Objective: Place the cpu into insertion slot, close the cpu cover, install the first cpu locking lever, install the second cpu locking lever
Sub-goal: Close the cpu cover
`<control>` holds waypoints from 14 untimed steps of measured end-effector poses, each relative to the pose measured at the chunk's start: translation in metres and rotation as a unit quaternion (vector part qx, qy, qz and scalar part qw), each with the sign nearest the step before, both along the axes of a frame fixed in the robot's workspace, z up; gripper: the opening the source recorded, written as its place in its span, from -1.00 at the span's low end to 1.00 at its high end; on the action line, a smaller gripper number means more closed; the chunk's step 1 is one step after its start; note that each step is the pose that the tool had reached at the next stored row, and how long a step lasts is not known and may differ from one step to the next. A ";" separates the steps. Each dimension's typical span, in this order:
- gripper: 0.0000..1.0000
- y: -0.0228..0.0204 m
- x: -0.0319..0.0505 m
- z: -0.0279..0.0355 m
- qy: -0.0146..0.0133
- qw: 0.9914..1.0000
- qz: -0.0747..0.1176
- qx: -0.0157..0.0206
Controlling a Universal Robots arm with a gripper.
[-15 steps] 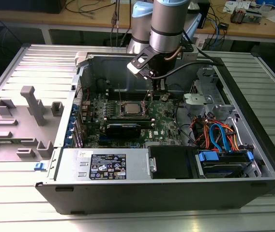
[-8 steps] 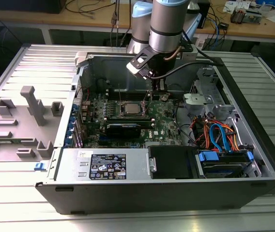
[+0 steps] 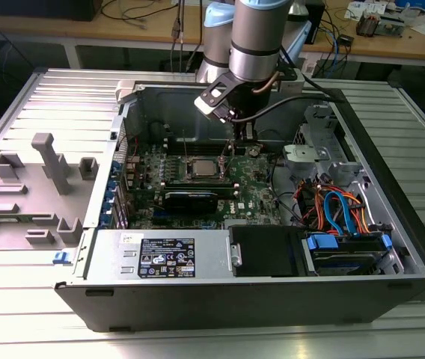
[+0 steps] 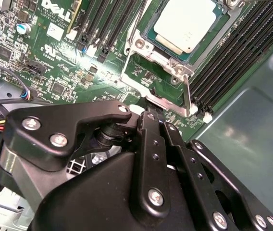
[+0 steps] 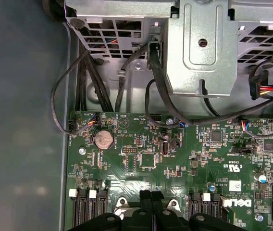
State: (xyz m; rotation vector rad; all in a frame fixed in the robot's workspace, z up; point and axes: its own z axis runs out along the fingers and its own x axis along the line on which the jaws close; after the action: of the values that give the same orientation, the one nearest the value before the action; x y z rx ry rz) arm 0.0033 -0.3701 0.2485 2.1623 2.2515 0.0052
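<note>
The cpu (image 4: 184, 23) is sitting in the insertion slot (image 4: 194, 57), the cpu cover (image 4: 161, 101) is standing open beside it, and the gripper (image 4: 156, 119) is hovering at the cover's free edge, fingers (image 4: 148, 139) clenched on nothing; judged step: closing the cover, calling for a gentle push folding it over the chip.

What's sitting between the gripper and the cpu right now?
In the second wrist view, a silver metal frame, a patch of green motherboard and a thin silver lever lie between the gripper and the cpu.

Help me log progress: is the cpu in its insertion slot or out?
In. The cpu lies flat within the insertion slot, silver frame around it, in the second wrist view.
</note>
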 end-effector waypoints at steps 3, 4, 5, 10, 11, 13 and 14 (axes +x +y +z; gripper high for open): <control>-0.79 0.0000 -0.0010 -0.0001 0.000 1.000 0.000 0.000; -0.79 0.0000 -0.0012 -0.0001 0.000 1.000 0.000 0.000; -0.79 0.0000 -0.0014 -0.0001 0.000 1.000 0.000 0.000; -0.79 0.0000 -0.0023 -0.0002 0.000 1.000 0.000 0.000; -0.79 0.0000 -0.0024 -0.0002 0.000 1.000 0.000 0.000; -0.79 0.0000 -0.0030 -0.0004 0.000 1.000 0.000 0.000; -0.79 0.0000 -0.0031 -0.0004 0.000 1.000 0.000 0.000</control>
State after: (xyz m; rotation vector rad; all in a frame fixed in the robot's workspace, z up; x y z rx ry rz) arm 0.0001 -0.3701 0.2481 2.1624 2.2515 0.0052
